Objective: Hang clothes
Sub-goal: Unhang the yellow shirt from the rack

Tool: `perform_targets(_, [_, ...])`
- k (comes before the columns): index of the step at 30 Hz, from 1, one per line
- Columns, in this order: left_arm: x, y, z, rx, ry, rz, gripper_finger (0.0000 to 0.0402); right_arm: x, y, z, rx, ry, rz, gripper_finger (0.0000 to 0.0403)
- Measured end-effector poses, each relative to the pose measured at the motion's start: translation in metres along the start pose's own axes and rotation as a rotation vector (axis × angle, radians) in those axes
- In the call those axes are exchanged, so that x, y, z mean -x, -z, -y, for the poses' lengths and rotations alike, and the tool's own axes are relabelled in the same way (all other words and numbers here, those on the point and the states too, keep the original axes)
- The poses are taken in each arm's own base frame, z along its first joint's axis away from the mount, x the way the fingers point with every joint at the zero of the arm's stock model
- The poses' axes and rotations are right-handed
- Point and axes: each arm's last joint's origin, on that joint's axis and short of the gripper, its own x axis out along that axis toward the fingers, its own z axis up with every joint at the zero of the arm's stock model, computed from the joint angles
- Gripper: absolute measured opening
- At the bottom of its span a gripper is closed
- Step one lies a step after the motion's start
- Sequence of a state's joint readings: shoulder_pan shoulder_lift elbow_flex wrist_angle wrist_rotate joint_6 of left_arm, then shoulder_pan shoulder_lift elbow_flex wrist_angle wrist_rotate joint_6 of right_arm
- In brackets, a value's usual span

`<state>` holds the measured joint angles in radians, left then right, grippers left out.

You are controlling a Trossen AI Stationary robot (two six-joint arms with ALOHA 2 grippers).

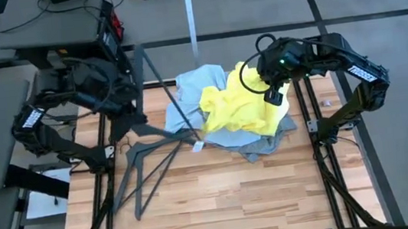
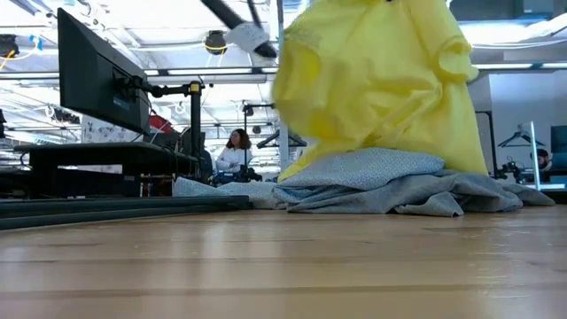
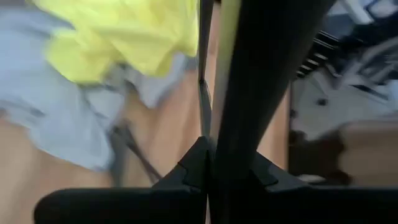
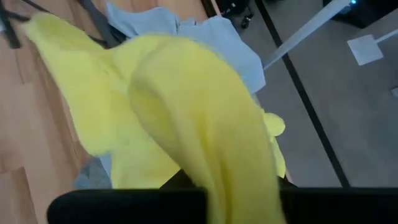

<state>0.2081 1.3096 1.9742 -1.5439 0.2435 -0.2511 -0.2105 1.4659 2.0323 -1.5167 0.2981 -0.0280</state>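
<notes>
Neon-yellow soft T-shirt (image 1: 243,107): bunched, partly lifted, draped over the heap. Pale blue collared shirt (image 1: 199,84): crumpled beneath it, on the wooden surface. Small grey T-shirt (image 1: 263,147): crumpled, under the yellow one, at the heap's edge.

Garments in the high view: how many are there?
3: yellow T-shirt lifted by the right gripper, blue shirt under it, grey T-shirt at the pile's near edge. More may be hidden.
</notes>
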Motion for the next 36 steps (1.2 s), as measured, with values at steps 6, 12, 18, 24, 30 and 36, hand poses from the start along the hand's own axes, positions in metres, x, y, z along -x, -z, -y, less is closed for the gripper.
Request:
perform_targets(6, [-0.03, 0.045, -0.02, 0.165, 0.067, -0.14, 0.0024, -0.001, -0.002, -0.004, 0.006, -0.072, 0.011, 0.0])
perform_targets(12, [-0.031, 0.058, -0.027, 0.122, -0.013, 0.127, 0.0024, -0.002, -0.001, 0.002, -0.006, -0.046, -0.003, 0.0])
perform_targets(18, [-0.027, 0.076, -0.027, 0.207, 0.086, 0.011, 0.0024, -0.014, -0.005, -0.001, 0.018, -0.092, -0.035, 0.0])
perform_targets(24, [-0.047, 0.094, -0.033, 0.3, 0.133, -0.2, 0.0024, -0.026, -0.01, -0.001, 0.03, -0.091, -0.062, 0.0])
perform_targets(30, [-0.09, 0.117, -0.05, 0.348, 0.096, -0.379, 0.0024, -0.028, -0.011, 0.001, 0.029, -0.09, -0.067, 0.0])
perform_targets(36, [-0.119, 0.14, -0.065, 0.397, 0.018, -0.493, 0.0064, -0.027, -0.01, 0.001, 0.024, -0.094, -0.072, 0.0])
